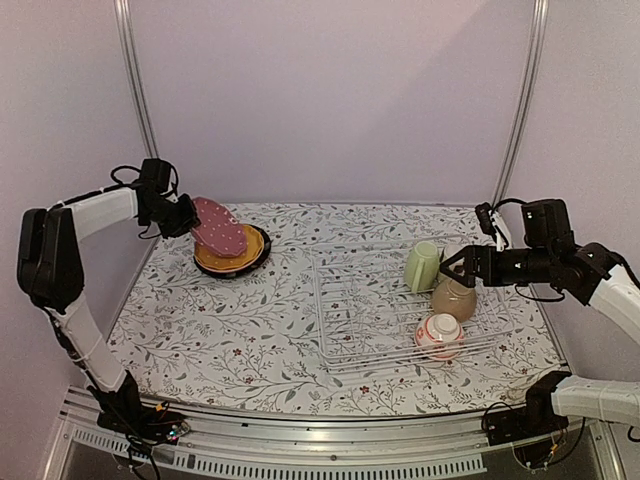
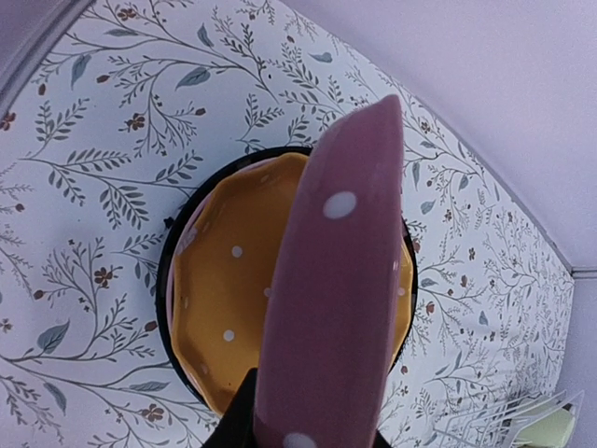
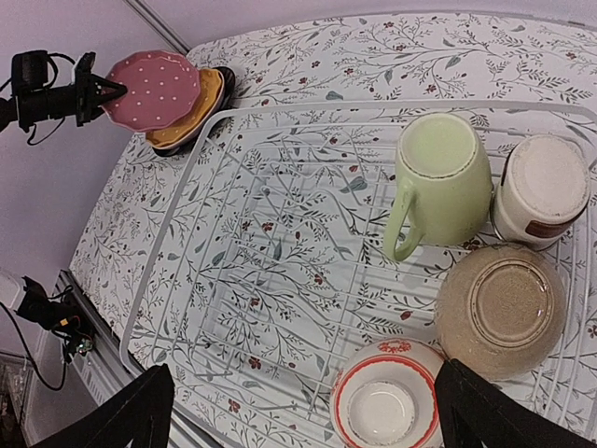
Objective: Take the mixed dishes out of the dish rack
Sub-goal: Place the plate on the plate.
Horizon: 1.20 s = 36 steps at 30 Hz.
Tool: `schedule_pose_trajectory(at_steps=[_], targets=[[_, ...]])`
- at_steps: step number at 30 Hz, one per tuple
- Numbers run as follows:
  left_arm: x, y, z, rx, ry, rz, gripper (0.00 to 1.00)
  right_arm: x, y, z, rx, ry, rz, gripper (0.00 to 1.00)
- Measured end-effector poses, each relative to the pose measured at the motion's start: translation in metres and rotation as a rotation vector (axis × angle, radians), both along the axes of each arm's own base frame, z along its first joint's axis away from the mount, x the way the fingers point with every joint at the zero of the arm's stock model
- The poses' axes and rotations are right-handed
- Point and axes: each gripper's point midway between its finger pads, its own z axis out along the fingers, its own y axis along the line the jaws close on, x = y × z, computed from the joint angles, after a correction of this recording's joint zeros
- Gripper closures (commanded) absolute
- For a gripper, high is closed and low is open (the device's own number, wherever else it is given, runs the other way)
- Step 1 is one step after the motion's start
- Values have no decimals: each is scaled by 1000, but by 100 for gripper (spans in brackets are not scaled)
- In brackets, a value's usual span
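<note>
left gripper (image 1: 186,216) pinching maroon dotted plate (image 1: 220,228) by the rim, tilted over orange plate (image 1: 228,263), far edge toward dish rack (image 1: 365,310), right gripper (image 1: 452,266) spread wide near tan bowl (image 1: 453,298)

The maroon dotted plate (image 1: 219,227) is held tilted over the orange plate (image 1: 232,257) at far left. At the white wire dish rack's (image 1: 365,315) right end, pale green cup (image 1: 422,266), grey-white cup (image 3: 541,191), tan bowl (image 1: 453,297) and white-and-red patterned bowl (image 1: 439,335) are set inverted.

Rear overview, left wrist at maroon plate (image 2: 336,280), right over rack (image 3: 280,252), plate held by left only
</note>
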Motion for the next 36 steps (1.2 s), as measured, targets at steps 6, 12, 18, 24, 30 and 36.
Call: schedule_pose_trajectory(at_steps=[6, 12, 18, 24, 30, 36], targets=[[2, -3, -12, -30, 21, 4, 97, 1, 0, -2, -3, 6, 0, 1], [1, -5, -16, -43, 27, 8, 84, 1, 1, -2, -2, 5, 1, 1], [2, -5, -21, -70, 20, 27, 77, 1, 1, -2, -2, 4, 1, 1], [-2, 1, -32, -89, 39, 64, 73, 1, 1, -1, -2, 4, 1, 1], [-6, 15, -46, -88, 78, 107, 60, 1, 1, -1, -2, 4, 1, 1], [-9, 20, -54, -70, 104, 120, 54, 1, 1, -1, -1, 4, 1, 1]])
